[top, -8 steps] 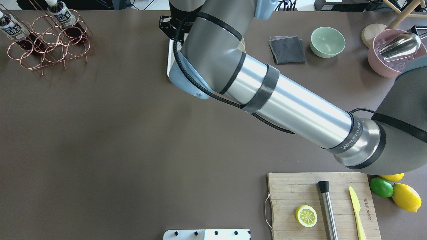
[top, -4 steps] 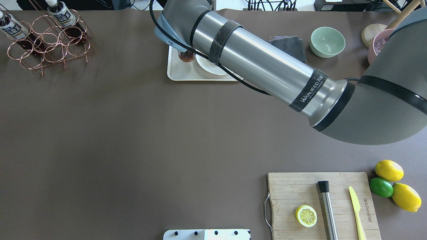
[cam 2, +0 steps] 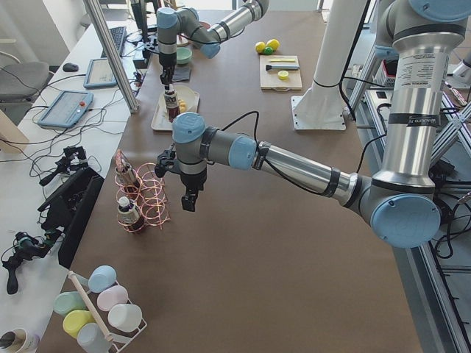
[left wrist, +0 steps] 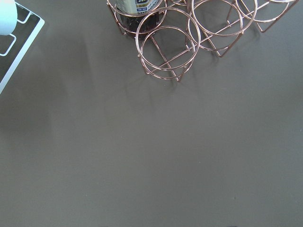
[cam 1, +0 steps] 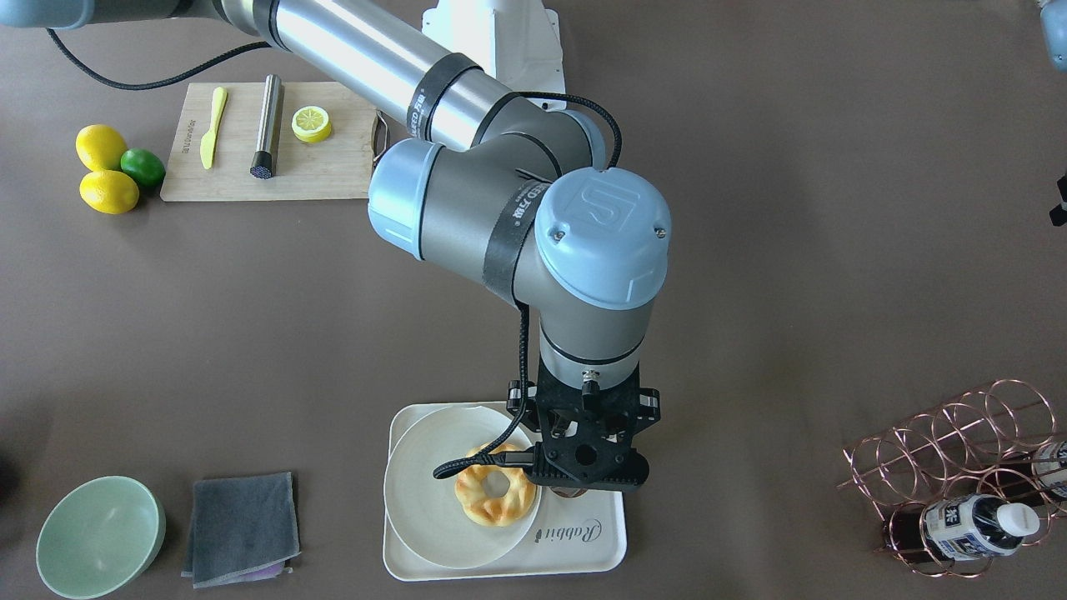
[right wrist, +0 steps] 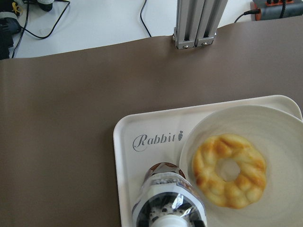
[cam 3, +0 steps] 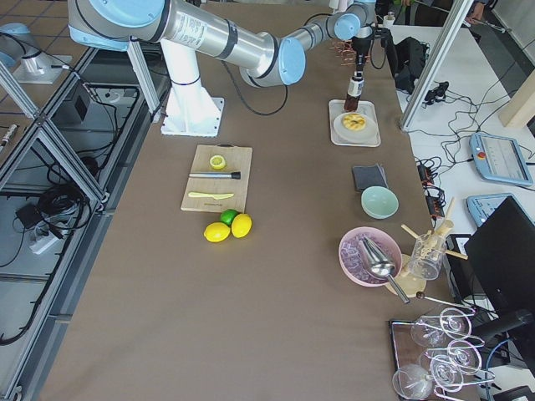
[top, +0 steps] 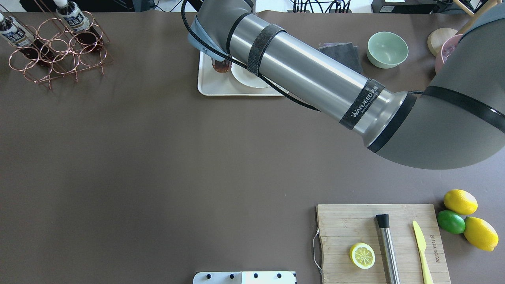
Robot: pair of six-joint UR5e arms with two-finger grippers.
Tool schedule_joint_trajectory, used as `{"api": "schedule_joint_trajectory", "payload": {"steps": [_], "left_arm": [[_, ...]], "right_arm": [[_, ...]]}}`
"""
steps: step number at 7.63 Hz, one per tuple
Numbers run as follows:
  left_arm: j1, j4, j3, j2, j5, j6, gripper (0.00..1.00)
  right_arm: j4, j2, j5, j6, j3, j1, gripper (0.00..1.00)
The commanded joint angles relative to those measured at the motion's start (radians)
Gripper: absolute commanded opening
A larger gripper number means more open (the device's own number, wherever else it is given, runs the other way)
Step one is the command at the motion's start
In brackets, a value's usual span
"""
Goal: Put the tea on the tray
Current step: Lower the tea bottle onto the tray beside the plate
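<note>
The tray (cam 1: 500, 571) is cream-white with "Rabbit" script and lies at the table's far side; it also shows in the overhead view (top: 213, 88) and the right wrist view (right wrist: 125, 189). My right gripper (cam 1: 585, 477) points straight down over the tray and is shut on the tea bottle (right wrist: 165, 198). The bottle is upright, its dark base (top: 221, 66) at or just above the tray floor beside the script. I cannot tell whether it touches. My left gripper (cam 2: 189, 202) hovers by the copper rack (top: 59, 51), and it is open.
A round white plate (cam 1: 425, 500) with a doughnut (cam 1: 493, 496) fills the tray's other half. Two more tea bottles (top: 73, 17) lie in the rack. A grey cloth (top: 339, 59), a green bowl (top: 387, 49) and a cutting board (top: 355, 225) are on the right.
My right arm moved sideways and down, lowering the bottle over the tray. In the last half second it barely moved.
</note>
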Motion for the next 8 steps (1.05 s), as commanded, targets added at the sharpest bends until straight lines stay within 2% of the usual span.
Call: {"api": "schedule_joint_trajectory", "payload": {"steps": [1, 3, 4, 6, 7, 8], "left_arm": [[-0.003, -0.001, -0.002, 0.001, 0.001, 0.002, 0.87], [-0.003, -0.001, -0.004, 0.003, 0.001, 0.003, 0.87], [-0.003, -0.001, -0.002, 0.003, 0.001, 0.003, 0.87], [-0.003, -0.001, -0.001, 0.001, -0.002, 0.002, 0.87], [-0.003, -0.001, -0.001, 0.001, -0.002, 0.002, 0.87], [-0.003, -0.001, 0.001, 0.001, -0.002, 0.002, 0.87]], "right_arm": [[0.001, 0.019, 0.002, 0.000, -0.007, 0.003, 0.00], [0.013, 0.019, -0.001, 0.000, -0.030, -0.003, 0.00], [0.065, 0.019, -0.008, 0.017, -0.068, -0.008, 0.00], [0.070, 0.028, -0.006, 0.027, -0.068, -0.006, 0.00], [0.070, 0.031, -0.005, 0.027, -0.068, -0.006, 0.93], [0.070, 0.032, -0.005, 0.026, -0.068, -0.006, 1.00]]}}
